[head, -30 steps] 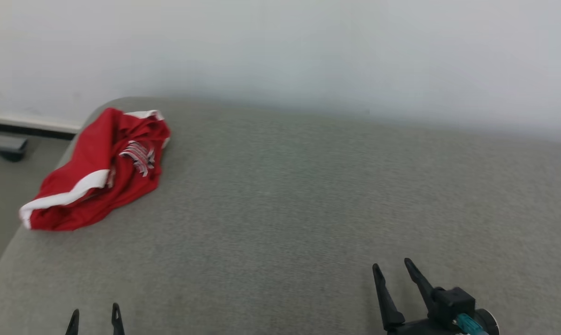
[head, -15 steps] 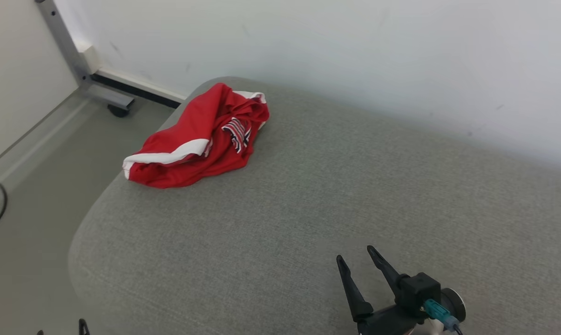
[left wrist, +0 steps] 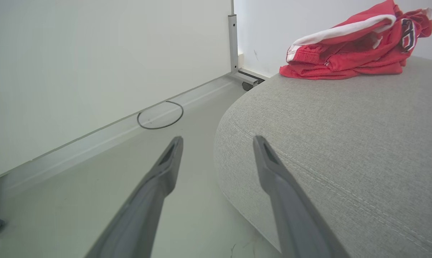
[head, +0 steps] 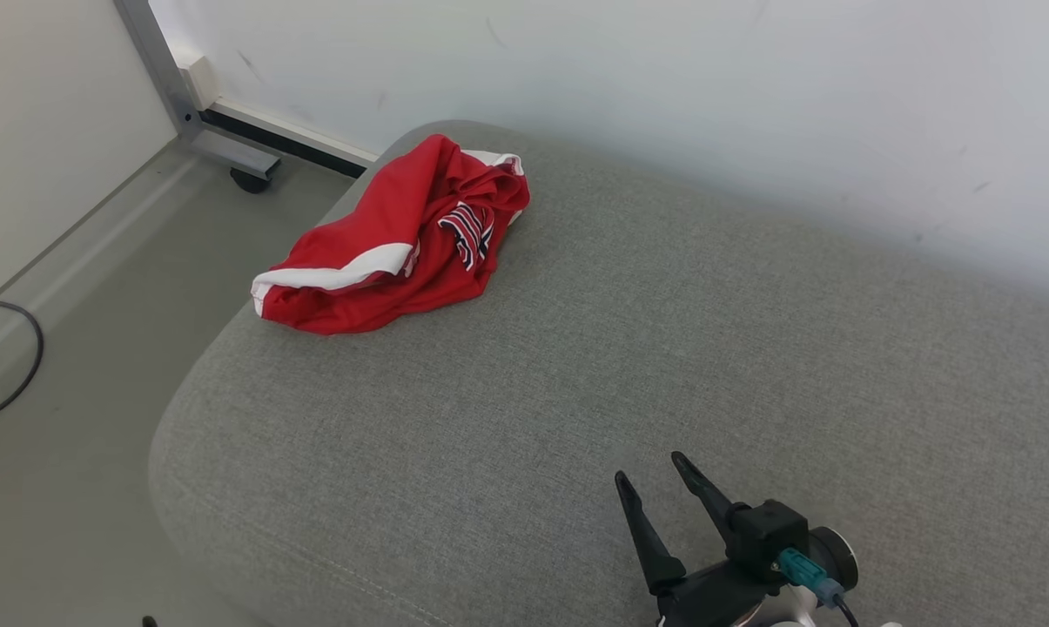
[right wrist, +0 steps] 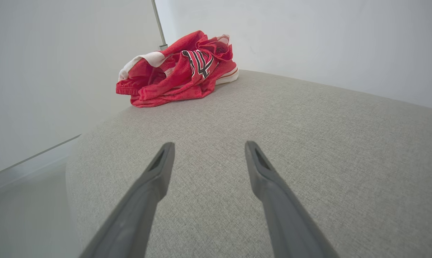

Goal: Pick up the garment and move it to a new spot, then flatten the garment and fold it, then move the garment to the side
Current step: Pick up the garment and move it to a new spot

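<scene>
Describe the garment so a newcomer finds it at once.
Start at the big grey upholstered cushion by the white wall. On its far left rounded corner lies a crumpled garment: bright red against that grey, with white trim and a striped patch.

Red garment [head: 376, 231] seems mesh-knit cloth on matt, coarse-woven cushion [head: 663, 348].

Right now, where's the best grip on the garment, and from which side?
Probably the raised ridge of the garment, from above and the near side with the open left gripper. It lies crumpled at the cushion's far left corner; that fold stands proud.
</scene>
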Tool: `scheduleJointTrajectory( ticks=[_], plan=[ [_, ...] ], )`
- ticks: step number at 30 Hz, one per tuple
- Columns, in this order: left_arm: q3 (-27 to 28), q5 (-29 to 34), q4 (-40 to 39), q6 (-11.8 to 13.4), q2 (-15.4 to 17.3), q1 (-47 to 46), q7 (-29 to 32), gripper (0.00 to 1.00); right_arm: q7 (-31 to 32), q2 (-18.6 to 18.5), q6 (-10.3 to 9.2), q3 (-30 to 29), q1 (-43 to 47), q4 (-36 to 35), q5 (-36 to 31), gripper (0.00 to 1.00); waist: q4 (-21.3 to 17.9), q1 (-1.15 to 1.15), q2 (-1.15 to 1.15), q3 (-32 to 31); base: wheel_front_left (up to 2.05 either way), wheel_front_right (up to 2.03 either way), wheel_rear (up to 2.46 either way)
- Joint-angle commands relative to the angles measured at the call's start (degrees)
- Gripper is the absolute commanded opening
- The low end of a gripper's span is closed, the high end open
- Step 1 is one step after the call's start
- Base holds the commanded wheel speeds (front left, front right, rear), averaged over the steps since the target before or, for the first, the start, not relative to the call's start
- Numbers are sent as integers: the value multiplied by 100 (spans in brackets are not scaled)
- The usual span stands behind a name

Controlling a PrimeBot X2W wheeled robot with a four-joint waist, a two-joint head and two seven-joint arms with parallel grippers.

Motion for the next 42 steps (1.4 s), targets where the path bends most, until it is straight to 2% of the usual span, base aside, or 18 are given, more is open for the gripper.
scheduleJointTrajectory(
  ticks=[1, 11, 15, 20, 32, 42],
  plan=[
    [-25, -9, 57, -8, -9, -55, -20, 100, -3, 0, -12, -41, 30, -3, -8, 100, -12, 0, 0, -10, 0, 0, 0],
    [-144, -219, 542, -529, -4, -489, -20, 100, -3, -92, -12, -356, 277, -190, -113, 100, -95, 0, 0, 93, 0, 0, 0],
    [-186, -259, 924, -765, 11, -959, -20, 100, -3, -191, -12, -549, 384, -321, -171, 100, -137, 0, 0, 235, 0, 0, 0],
    [-198, -298, 1209, -941, 148, -1645, -20, 100, -3, -349, -12, -596, 302, -441, -233, 100, -377, 0, 0, 583, 0, 0, 0],
    [-661, -280, 2263, -1048, 821, -3552, -20, 100, -3, -693, -12, -443, -103, -671, -215, 100, -848, 0, 0, 1258, 0, 0, 0],
    [-1187, -261, 3124, -1045, 1363, -4655, -20, 100, -1, -900, -12, -402, -237, -664, -164, 100, -1170, 0, 0, 1622, 0, 0, 0]
  ],
)
